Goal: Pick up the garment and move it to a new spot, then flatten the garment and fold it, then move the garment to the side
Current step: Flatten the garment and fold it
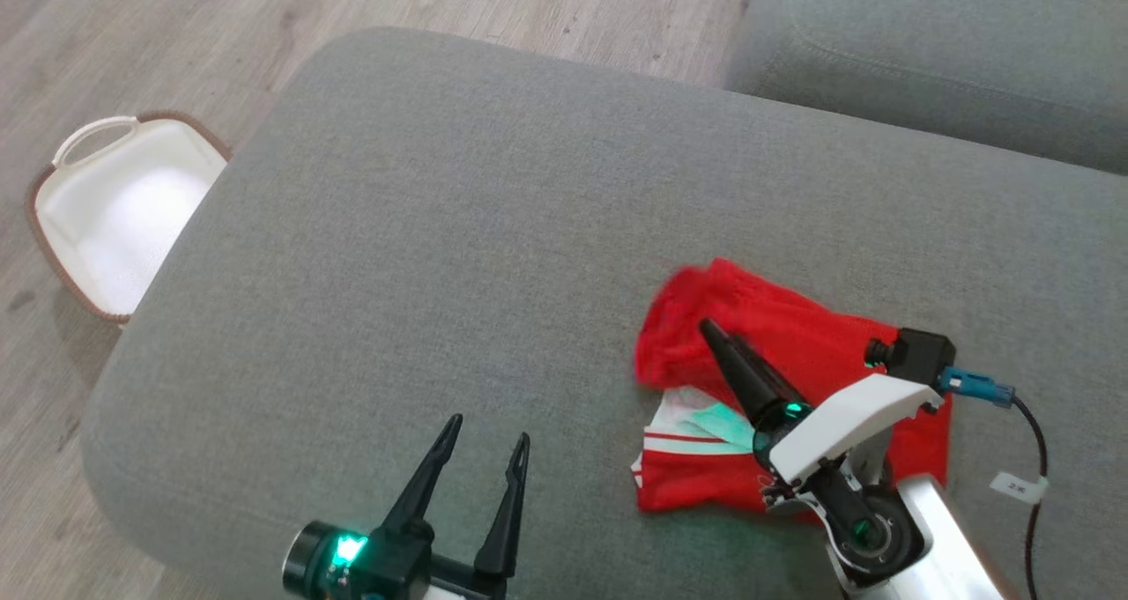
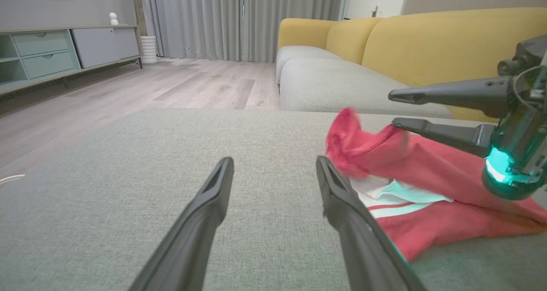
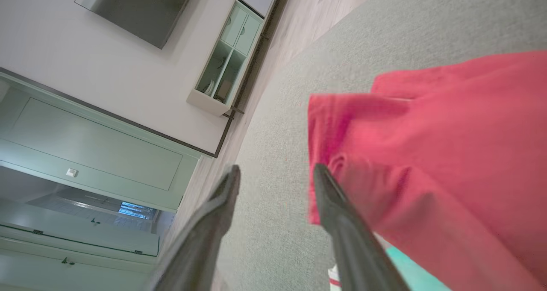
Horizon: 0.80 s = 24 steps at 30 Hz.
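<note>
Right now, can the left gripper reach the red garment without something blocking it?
Probably yes. The left gripper is open, and only bare grey cushion lies between it and the red garment. The right gripper, open over the garment, could crowd it there.

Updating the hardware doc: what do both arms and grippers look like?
Left gripper and right gripper: two long tapered black fingers each, on a black base with a green light. The right arm wears a white shell, with a boxy black wrist camera, a blue connector and a black cable bearing a white tag.
</note>
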Motion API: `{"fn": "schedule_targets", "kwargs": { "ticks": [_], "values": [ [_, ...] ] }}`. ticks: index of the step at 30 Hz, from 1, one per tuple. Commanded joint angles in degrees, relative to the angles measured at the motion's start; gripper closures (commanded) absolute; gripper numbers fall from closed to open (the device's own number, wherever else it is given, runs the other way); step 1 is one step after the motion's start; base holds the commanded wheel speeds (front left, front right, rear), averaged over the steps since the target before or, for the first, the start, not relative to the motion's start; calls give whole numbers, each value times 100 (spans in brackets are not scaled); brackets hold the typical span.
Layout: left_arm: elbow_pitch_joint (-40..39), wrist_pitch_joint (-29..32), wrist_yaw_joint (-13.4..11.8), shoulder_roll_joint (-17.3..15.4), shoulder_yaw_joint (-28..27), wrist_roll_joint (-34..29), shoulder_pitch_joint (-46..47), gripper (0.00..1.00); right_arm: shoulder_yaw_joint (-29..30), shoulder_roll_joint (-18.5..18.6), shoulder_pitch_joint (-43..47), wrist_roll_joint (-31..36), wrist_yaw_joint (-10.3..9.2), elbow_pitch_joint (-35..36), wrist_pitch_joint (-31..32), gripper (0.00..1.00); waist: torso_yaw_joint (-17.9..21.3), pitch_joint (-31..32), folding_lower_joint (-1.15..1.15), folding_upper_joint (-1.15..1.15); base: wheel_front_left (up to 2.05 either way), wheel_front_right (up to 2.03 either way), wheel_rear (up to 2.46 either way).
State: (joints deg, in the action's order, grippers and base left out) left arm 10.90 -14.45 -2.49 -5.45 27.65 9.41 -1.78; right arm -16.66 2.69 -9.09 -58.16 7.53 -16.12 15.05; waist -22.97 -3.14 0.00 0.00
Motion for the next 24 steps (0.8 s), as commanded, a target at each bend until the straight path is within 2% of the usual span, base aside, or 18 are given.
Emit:
{"fn": "schedule_targets", "kwargs": {
  "ticks": [1, 8, 13, 18, 19, 20, 21, 24],
  "values": [
    [-159, -55, 1, 79, -248, -58, 8, 0, -75, 20, -268, 13, -4, 269, -93, 0, 68, 63, 0, 0, 0, 0, 0],
    [-211, -55, -12, 89, -419, -47, -151, 0, 579, 19, 7, 593, -4, 656, -94, 0, 371, 278, 0, 0, 0, 0, 0],
    [-242, -55, -14, 103, -596, 31, -205, 0, 1333, 19, 319, 1078, -4, 959, 58, 0, 654, 437, 0, 0, 0, 0, 0],
    [-251, -55, 10, 135, -705, 150, -227, 0, 1813, 19, 563, 1061, -4, 1037, 321, 0, 821, 532, 0, 0, 0, 0, 0],
    [-256, -55, 16, 142, -716, 166, -228, 0, 1890, 19, 608, 983, -4, 1017, 400, 24, 829, 544, 0, 0, 0, 0, 0],
    [-260, -55, 20, 148, -724, 175, -229, 0, 1977, 20, 633, 932, -4, 989, 457, 56, 828, 558, 0, 0, 0, 0, 0],
    [-268, -55, 23, 153, -731, 181, -230, 0, 2038, 33, 647, 909, -4, 961, 513, 100, 819, 564, 0, 0, 0, 0, 0],
    [-274, -55, 38, 169, -742, 198, -229, 0, 2079, 79, 632, 650, -4, 828, 805, 100, 721, 578, 0, 0, 0, 0, 0]
  ]
}}
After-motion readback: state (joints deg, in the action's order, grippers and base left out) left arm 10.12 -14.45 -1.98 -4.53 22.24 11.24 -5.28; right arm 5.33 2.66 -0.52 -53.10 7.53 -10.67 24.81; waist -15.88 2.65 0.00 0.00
